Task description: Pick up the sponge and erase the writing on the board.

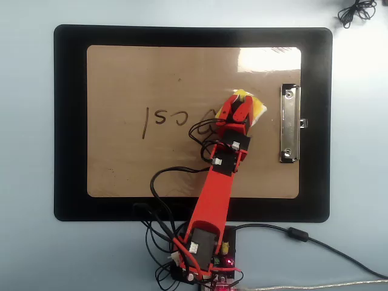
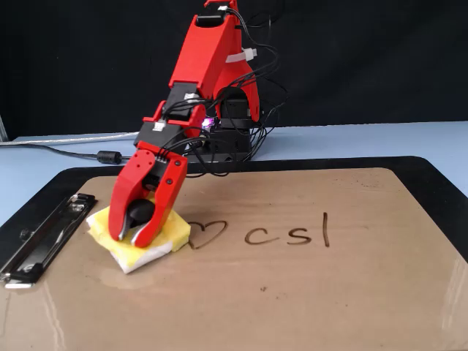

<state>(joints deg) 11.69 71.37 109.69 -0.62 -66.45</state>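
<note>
The yellow sponge (image 2: 171, 232) (image 1: 258, 109) lies flat on the brown board (image 2: 307, 292) (image 1: 151, 73), between the silver clip (image 2: 44, 235) (image 1: 290, 124) and the writing. My red gripper (image 2: 130, 238) (image 1: 238, 102) is shut on the sponge's black knob (image 2: 140, 212), pressing down from above. The writing (image 2: 289, 235) (image 1: 162, 119) reads "csl", with a heart (image 2: 210, 232) beside it. The sponge's edge touches the heart's side. In the overhead view the arm hides part of the heart.
A black mat (image 1: 70, 121) (image 2: 439, 179) surrounds the board. The arm's base (image 2: 230, 142) (image 1: 203, 254) and loose wires sit at the mat's edge, with a cable (image 1: 303, 236) trailing off. A coiled black cord (image 1: 357, 9) lies at the overhead view's top right.
</note>
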